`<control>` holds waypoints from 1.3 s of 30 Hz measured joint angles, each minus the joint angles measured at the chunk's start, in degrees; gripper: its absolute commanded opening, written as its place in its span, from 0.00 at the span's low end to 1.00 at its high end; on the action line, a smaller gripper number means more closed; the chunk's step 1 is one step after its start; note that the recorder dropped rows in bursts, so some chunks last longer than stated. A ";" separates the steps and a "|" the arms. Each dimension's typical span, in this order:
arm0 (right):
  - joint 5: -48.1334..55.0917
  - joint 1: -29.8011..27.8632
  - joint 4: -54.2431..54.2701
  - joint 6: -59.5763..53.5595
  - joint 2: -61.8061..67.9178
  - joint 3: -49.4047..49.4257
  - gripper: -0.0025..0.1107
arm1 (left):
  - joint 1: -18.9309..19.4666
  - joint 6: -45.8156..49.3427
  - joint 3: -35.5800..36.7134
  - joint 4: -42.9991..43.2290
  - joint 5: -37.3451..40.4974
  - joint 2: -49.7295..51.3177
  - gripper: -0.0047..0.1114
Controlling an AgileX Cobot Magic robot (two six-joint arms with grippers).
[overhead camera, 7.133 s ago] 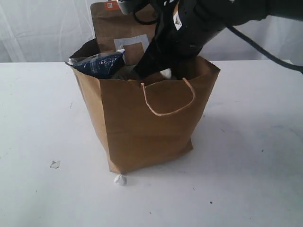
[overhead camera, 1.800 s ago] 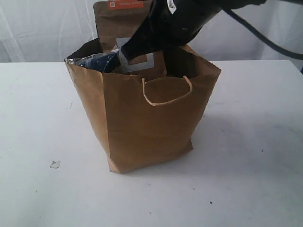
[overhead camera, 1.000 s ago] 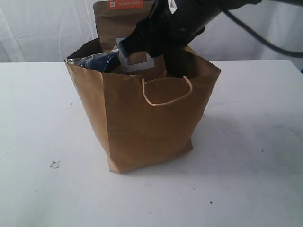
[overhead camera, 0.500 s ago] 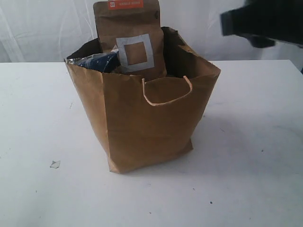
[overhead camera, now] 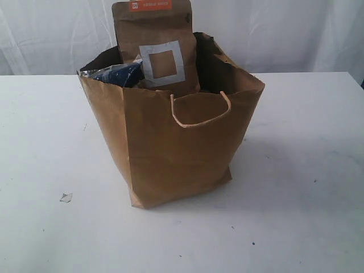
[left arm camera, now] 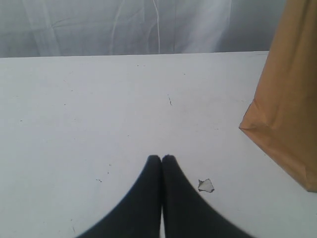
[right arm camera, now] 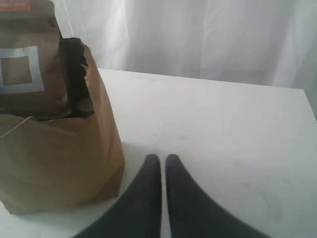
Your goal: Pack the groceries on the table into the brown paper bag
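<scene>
Brown paper bag [overhead camera: 170, 153]: stands upright near the middle of the table [overhead camera: 301, 205], mouth open. It is creased matte kraft paper with sharp folded corners at the base and a ragged, uneven rim. A twisted cord handle [overhead camera: 200, 116] hangs in a loose loop down the near face.

Table: flat, white and plain, with a few dark specks. Behind it hangs a white curtain [overhead camera: 57, 34] in soft vertical folds.

Inside the bag we see the brown pouch [overhead camera: 152, 45], flat and rectangular. It stands upright toward the back, with its upper part well above the rim. It has an orange band across the top and a grey square frame printed on the front. At the bag's left rim sits the dark noodle packet [overhead camera: 118, 74], in glossy dark-blue film, its end just over the edge. The rest of the interior is in shadow, and we cannot tell what it holds.

A small pale paper scrap [overhead camera: 66, 197], angular and thin, lies flat on the table apart from the bag's base.

Left gripper [left arm camera: 161, 159]: two black tapered fingers pressed together, gripping nothing, over the table with the scrap just beside them.

Right gripper [right arm camera: 159, 158]: clenched with only a hairline between the tips, empty, over bare table beside the bag.
</scene>
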 measured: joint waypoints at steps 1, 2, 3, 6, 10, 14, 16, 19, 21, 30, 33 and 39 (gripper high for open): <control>-0.79 0.00 0.38 -0.11 -1.81 1.42 0.02 | 0.00 0.00 0.00 0.00 0.00 0.00 0.04; -1.47 0.00 0.82 -0.24 -3.14 2.31 0.02 | 0.00 0.00 0.00 0.00 0.00 0.00 0.04; -1.93 0.00 1.06 -0.35 -4.21 2.91 0.02 | 0.00 0.00 0.00 0.00 0.00 0.00 0.04; -3.29 0.00 1.86 -0.56 -8.27 4.36 0.02 | 0.00 0.00 0.00 0.00 0.00 0.00 0.04; -3.26 0.00 5.20 -0.67 -12.43 4.48 0.02 | 0.00 0.00 0.00 0.00 0.00 0.00 0.04; 0.79 0.00 6.47 -0.67 -13.58 4.48 0.02 | 0.00 0.00 0.00 0.00 0.00 0.00 0.04; 2.70 0.00 7.46 -0.67 -13.57 4.48 0.02 | 0.00 0.00 0.00 0.00 0.00 0.00 0.04; 3.45 0.00 16.49 -0.67 -13.57 4.48 0.02 | 0.00 0.00 0.00 0.00 0.00 0.00 0.04; 3.45 0.00 18.98 -0.67 -13.70 4.61 0.02 | 0.00 0.00 0.00 0.00 0.00 0.00 0.04; -3.96 0.00 26.74 -0.67 -14.42 11.59 0.02 | 0.00 0.00 0.00 0.00 0.00 0.00 0.04; -9.46 0.00 27.15 -0.56 -14.42 15.17 0.02 | 0.00 0.00 0.00 0.00 0.00 0.00 0.04; -16.22 -1.10 30.21 2.49 -14.42 20.82 0.02 | 0.00 0.00 0.00 0.00 0.00 0.00 0.04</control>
